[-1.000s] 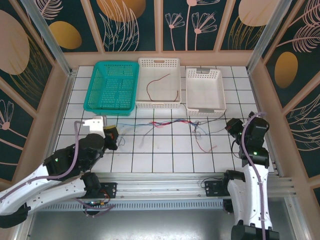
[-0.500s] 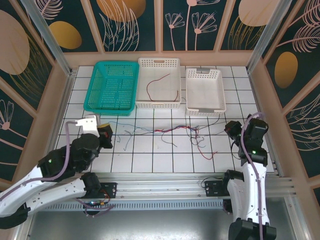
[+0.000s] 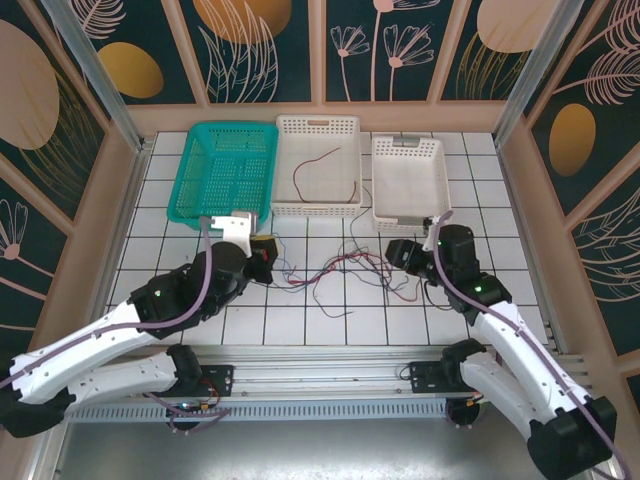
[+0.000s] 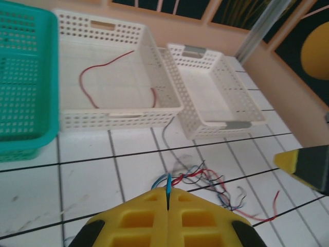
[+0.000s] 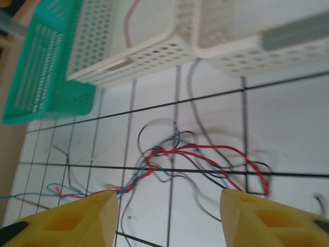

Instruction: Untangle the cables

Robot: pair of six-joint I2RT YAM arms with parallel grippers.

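While the left gripper (image 4: 168, 199) clamps a blue strand (image 4: 168, 182) and the right gripper (image 5: 168, 221) holds its jaws parted and empty, the cables (image 3: 340, 270) lie knotted on the table (image 3: 150, 200) between them. One red cable (image 3: 325, 172) sits alone in the middle basket (image 3: 317, 125); most of the untangling seems left to do.

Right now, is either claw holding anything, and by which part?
The left claw is shut on a blue cable, pinched where it leaves the left side of the tangle. The right claw is open and holds nothing.
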